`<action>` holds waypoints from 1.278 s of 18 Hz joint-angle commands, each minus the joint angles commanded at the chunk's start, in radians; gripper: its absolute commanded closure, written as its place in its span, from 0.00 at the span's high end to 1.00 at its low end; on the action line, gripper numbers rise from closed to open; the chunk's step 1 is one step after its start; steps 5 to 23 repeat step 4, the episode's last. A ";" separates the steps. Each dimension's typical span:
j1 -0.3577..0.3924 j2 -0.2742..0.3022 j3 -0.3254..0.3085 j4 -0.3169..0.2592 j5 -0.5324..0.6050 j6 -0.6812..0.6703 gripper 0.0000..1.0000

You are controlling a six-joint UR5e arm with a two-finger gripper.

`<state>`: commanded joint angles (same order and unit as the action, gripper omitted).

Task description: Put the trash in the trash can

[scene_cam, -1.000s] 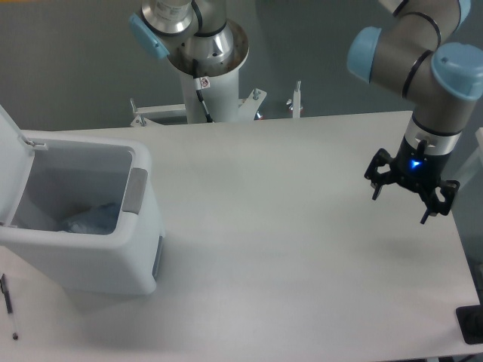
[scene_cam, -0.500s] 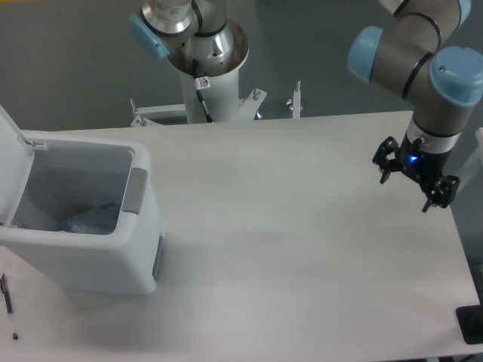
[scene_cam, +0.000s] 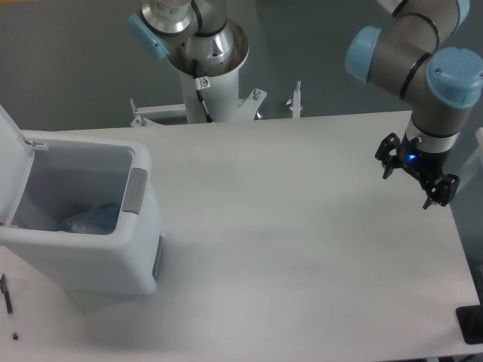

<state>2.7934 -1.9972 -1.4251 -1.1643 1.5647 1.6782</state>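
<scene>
Meanwhile, trash [scene_cam: 90,219] lies in the trash can [scene_cam: 113,256], well apart from the open claw [scene_cam: 411,181].

A white table [scene_cam: 302,256] fills the view — behind it a plain grey wall [scene_cam: 68,60], evenly lit.

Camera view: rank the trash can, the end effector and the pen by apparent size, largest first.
1. Trash can, by far the largest, lid open.
2. End effector, open and empty above the table's right side.
3. Pen, thin, lying at the left edge. It runs roughly as long as the end effector but covers far less area.
</scene>
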 joint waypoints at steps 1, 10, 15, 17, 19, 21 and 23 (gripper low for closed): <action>0.000 0.000 -0.002 0.002 0.000 0.000 1.00; 0.000 0.000 -0.003 0.002 -0.002 0.000 1.00; 0.000 0.000 -0.003 0.002 -0.002 0.000 1.00; 0.000 0.000 -0.003 0.002 -0.002 0.000 1.00; 0.000 0.000 -0.003 0.002 -0.002 0.000 1.00; 0.000 0.000 -0.003 0.002 -0.002 0.000 1.00; 0.000 0.000 -0.003 0.002 -0.002 0.000 1.00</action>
